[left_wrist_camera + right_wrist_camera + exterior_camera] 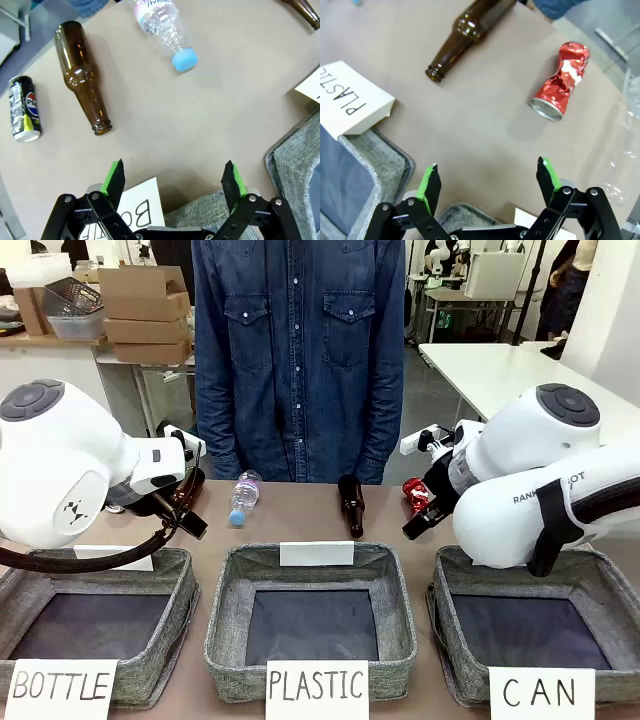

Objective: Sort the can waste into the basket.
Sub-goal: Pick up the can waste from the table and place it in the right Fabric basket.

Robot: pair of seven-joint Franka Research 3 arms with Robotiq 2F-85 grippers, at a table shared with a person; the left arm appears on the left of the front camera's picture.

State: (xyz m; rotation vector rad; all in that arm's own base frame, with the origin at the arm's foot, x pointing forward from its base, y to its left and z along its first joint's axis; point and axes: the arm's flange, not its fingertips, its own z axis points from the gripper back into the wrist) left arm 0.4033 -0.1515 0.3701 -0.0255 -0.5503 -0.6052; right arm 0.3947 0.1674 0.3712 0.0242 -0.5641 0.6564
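A dented red can point(560, 81) lies on the brown table, ahead and to the right of my right gripper point(487, 172), which hangs open above bare table with nothing between its green pads. From the front, that can point(413, 494) peeks out behind my right gripper point(422, 518), just beyond the far rim of the grey basket point(450, 650) signed "CAN". A black can point(24, 108) with silver and yellow-green print lies on its side far to the left of my open left gripper point(174, 172). My left gripper point(190, 518) hovers over the far edge of the BOTTLE basket.
A brown bottle point(82, 75) and a clear plastic bottle point(165, 25) with a blue cap lie ahead of my left gripper. Another brown bottle point(350, 505) lies mid-table. The PLASTIC basket point(225, 630) and the BOTTLE basket point(180, 625) line the near edge. A person point(298, 350) stands across the table.
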